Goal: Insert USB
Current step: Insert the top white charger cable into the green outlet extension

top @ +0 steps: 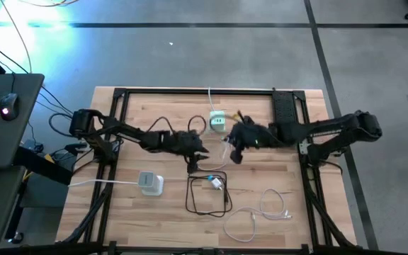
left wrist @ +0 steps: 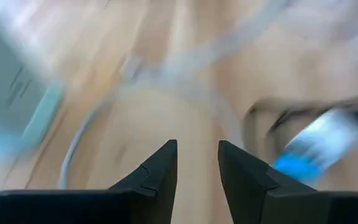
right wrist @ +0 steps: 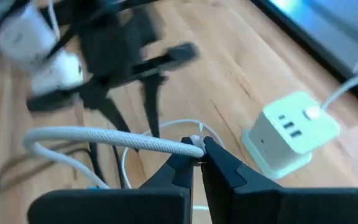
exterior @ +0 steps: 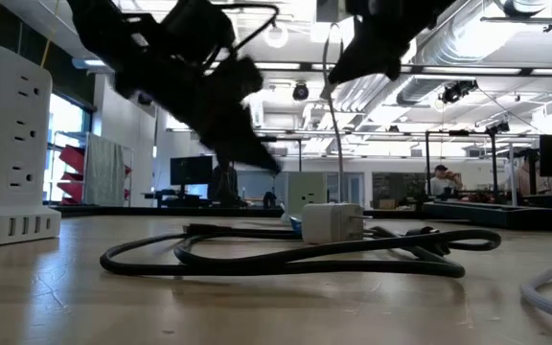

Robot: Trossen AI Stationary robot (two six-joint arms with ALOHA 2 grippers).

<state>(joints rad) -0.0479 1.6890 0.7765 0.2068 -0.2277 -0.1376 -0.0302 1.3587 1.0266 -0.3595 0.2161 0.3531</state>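
Wooden table [top: 296, 198] fills the high view, with two dark arms reaching in from either side toward its middle. The left gripper [top: 192, 164] hangs above the black cable loop [top: 193, 207], its fingers parted a little and holding nothing. The right gripper [top: 234, 152] sits near the green-white power cube [top: 218, 121] at the back of the table, closed on a white cable [top: 224, 144]. Two power cubes show in all: that one and a grey-white one [top: 151, 183] toward the front left. A loose white cord [top: 261, 210] curls at the front right, and a small white plug with a blue tip [top: 216, 183] lies inside the black loop.

From table height, the black cable [exterior: 286, 254] coils across the middle with the small white plug block [exterior: 332, 222] on it. A tall white power tower [exterior: 8, 144] stands at the left edge. Both arms blur overhead.

Left wrist view: two dark fingers [left wrist: 160, 171] stand apart with bare wood between them; a blurred blue-and-white plug [left wrist: 319, 146] lies off to one side.

Right wrist view: the fingers [right wrist: 225, 168] are pressed together, pinching the end of the braided white cable [right wrist: 104, 140]. The power cube [right wrist: 291, 134], showing three slots, sits beyond on the wood, apart from the cable end. The other arm is a dark blur further off.
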